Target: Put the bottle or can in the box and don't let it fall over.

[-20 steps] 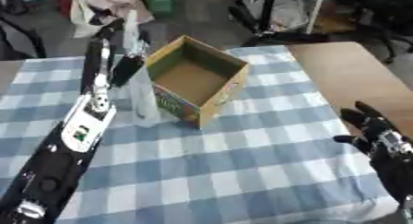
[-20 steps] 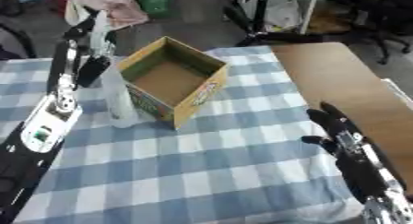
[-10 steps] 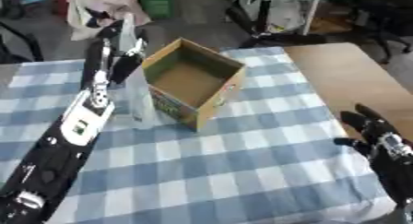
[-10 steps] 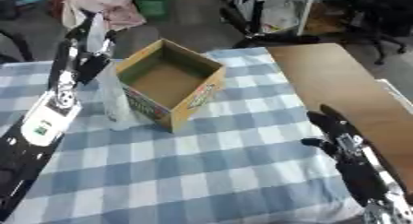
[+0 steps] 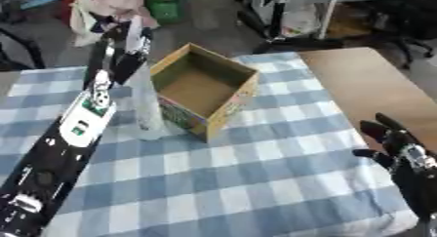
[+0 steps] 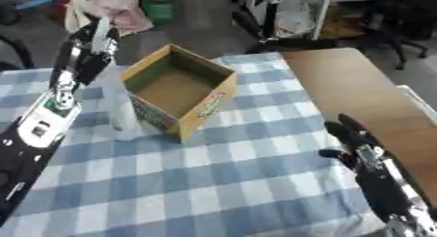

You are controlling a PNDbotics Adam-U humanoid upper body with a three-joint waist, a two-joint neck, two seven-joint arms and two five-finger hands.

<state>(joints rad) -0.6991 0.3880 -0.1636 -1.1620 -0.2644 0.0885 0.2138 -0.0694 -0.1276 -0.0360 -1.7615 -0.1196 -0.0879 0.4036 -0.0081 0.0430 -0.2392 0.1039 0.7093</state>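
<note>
One clear bottle [image 5: 147,107] stands under the left hand [image 5: 128,46], whose grip I cannot tell, beside one box [image 5: 203,95]; the right hand [image 5: 394,144] rests open.

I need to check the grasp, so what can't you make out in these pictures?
- Left hand: blurred in both views; grip on the bottle unclear.
- Bottle: pale, blurred, partly behind the fingers; cap unreadable.
- Box label: too blurred to read.
- Right hand: forearm cut off by the lower edge.

Clear bottle [image 5: 147,102] stands upright just beside the open box [image 5: 205,92].
</note>
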